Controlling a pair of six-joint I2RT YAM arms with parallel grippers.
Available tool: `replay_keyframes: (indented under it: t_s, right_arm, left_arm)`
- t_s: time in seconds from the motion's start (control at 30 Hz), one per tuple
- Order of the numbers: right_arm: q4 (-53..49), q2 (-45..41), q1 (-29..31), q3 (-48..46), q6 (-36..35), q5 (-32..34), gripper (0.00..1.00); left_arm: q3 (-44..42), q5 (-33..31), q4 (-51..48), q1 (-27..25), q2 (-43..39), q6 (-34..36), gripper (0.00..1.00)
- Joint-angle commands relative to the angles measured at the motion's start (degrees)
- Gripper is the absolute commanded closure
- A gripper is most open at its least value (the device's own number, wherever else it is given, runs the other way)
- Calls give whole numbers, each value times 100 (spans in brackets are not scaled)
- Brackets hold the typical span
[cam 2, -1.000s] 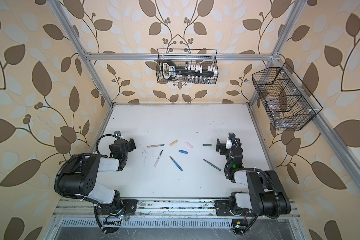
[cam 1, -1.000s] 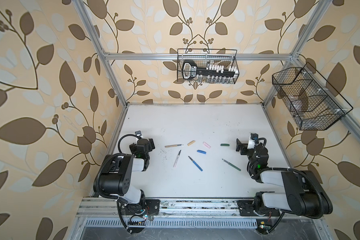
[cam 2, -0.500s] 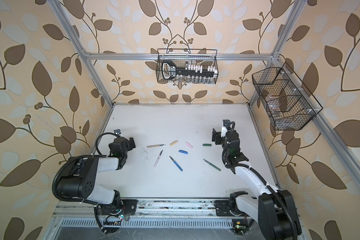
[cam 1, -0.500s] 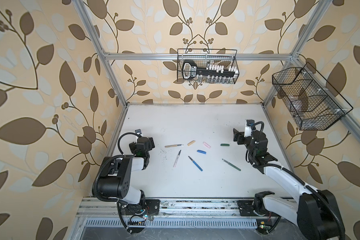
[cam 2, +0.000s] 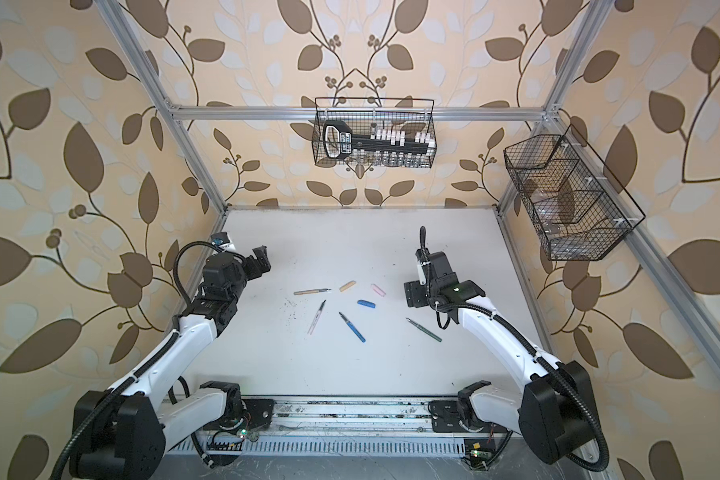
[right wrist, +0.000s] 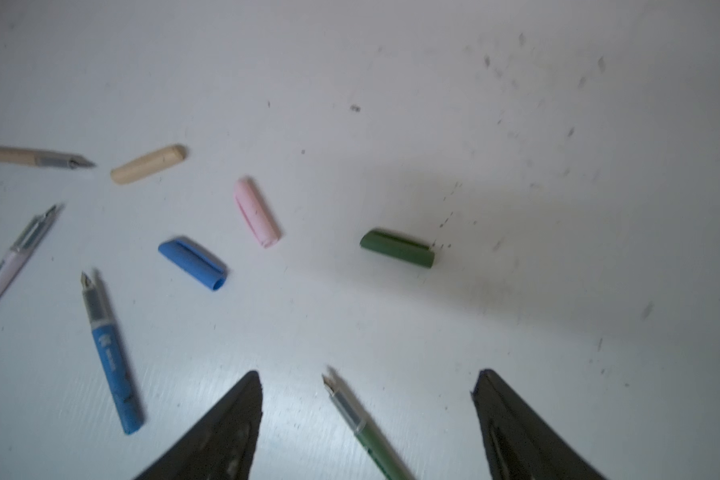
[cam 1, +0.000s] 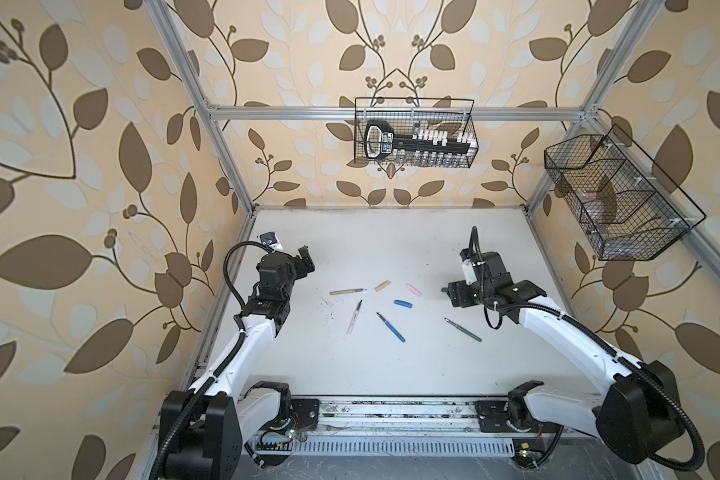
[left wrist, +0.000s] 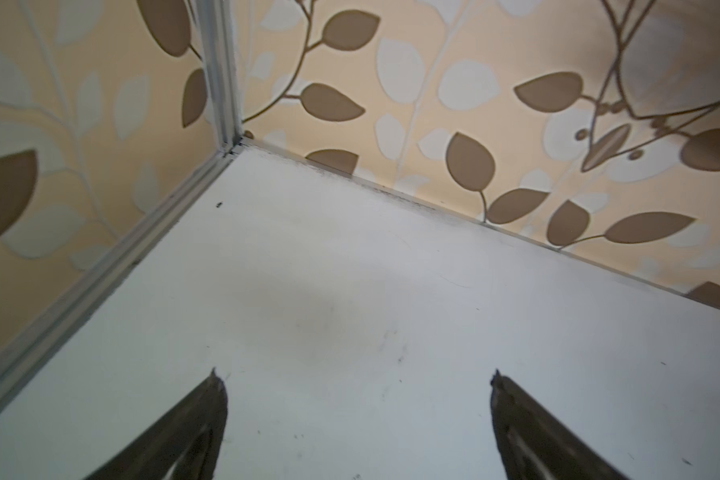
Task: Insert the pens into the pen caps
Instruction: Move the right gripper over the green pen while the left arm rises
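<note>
Your left pincer [left wrist: 355,376] is spread wide with nothing in it, hanging over bare desk [cam 1: 391,249] near the back left corner, well apart from the pens. Your right pincer [right wrist: 366,372] is wide too and holds nothing. In the right wrist view the green cap [right wrist: 396,248] lies flat just past its tips, and the green pen [right wrist: 368,432] shows between the two jaws, nib toward the cap. In the top right view that pincer hides the green cap. The rest is loose on the desk between the arms: tan pen [cam 1: 347,291] with the tan cap [cam 1: 383,286] just off its nib, pink cap [cam 1: 413,289] and blue cap [cam 1: 403,304] near each other, pink pen [cam 1: 354,318] and blue pen [cam 1: 390,327] closer to the arm bases, nibs pointing away. No pen is capped yet
</note>
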Motion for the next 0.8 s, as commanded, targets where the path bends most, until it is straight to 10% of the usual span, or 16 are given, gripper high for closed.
replay_keyframes:
  t_s: [0.0,0.2,0.77]
  right_arm:
    - [-770,240,236,95,165,-282,19]
    - [-1001,964,486,291,268,-93,23]
    - [-928,1425,550,102,643,301,29]
  left_arm:
    - [-251,460,-364,-369,-445,-434,1]
    - [-467,218,-337,-1111,-828,-126,1]
    - [-794,1099,22,-1153,-855,-73,1]
